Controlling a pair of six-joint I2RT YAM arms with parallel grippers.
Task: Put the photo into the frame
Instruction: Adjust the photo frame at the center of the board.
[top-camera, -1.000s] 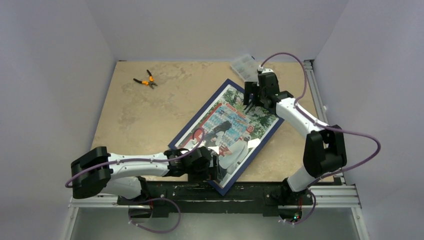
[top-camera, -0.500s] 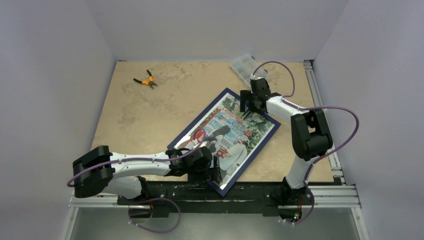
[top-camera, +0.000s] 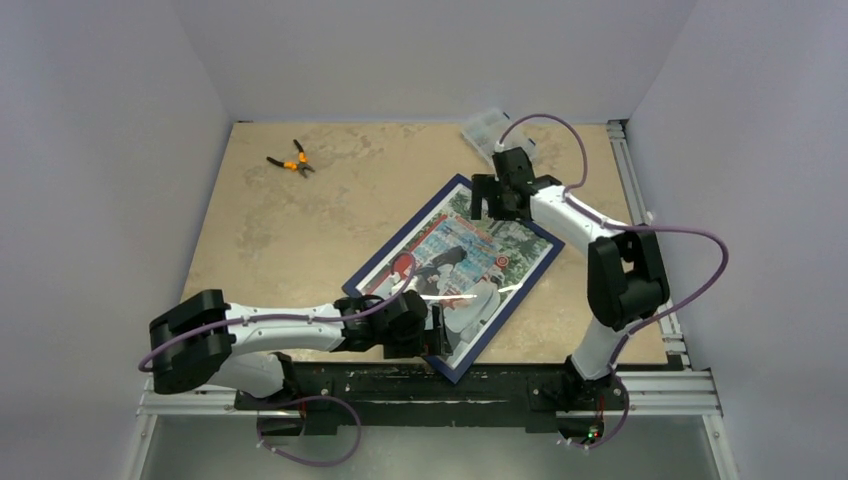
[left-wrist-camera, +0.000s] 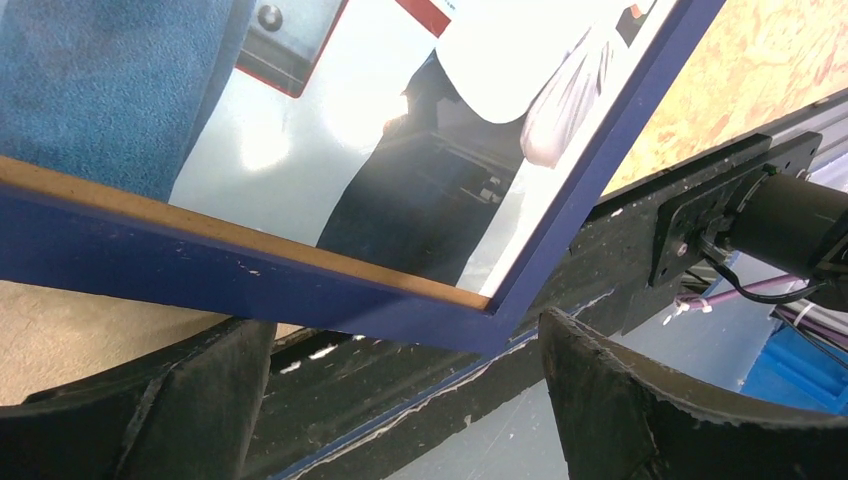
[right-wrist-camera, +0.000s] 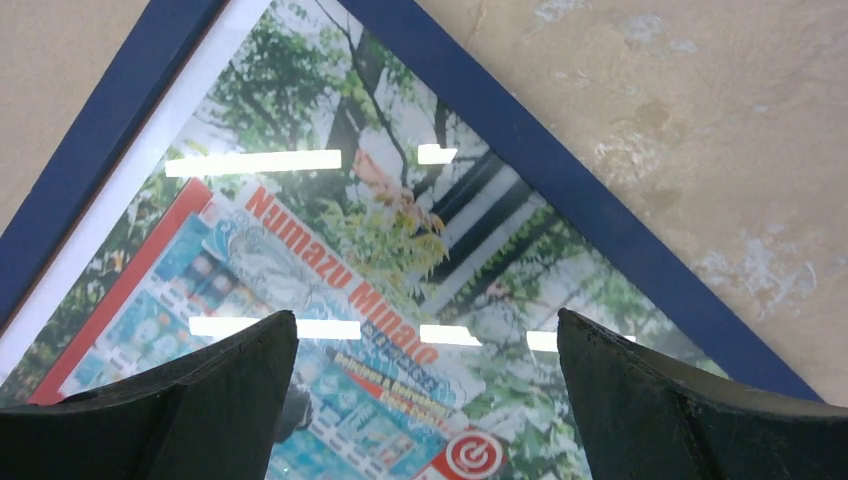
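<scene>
Your right gripper (top-camera: 487, 205) has shifted to the far corner of the frame (top-camera: 400, 235), fingers wide; the left gripper (top-camera: 432, 338) straddles its near corner, equally wide, likely steadying it; the photo (top-camera: 470, 250) lies inside

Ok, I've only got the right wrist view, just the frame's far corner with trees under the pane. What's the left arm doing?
Observer: The left arm's jaws stand open at the frame's near corner, not closed on it.
Operator: Is that corner resting on the table?
Observer: No, it juts past the table's near edge, above the black base rail.
Operator: Anything else lying around out there?
Observer: Yes, orange-handled pliers lie at the far left of the table, well clear of the frame.
</scene>
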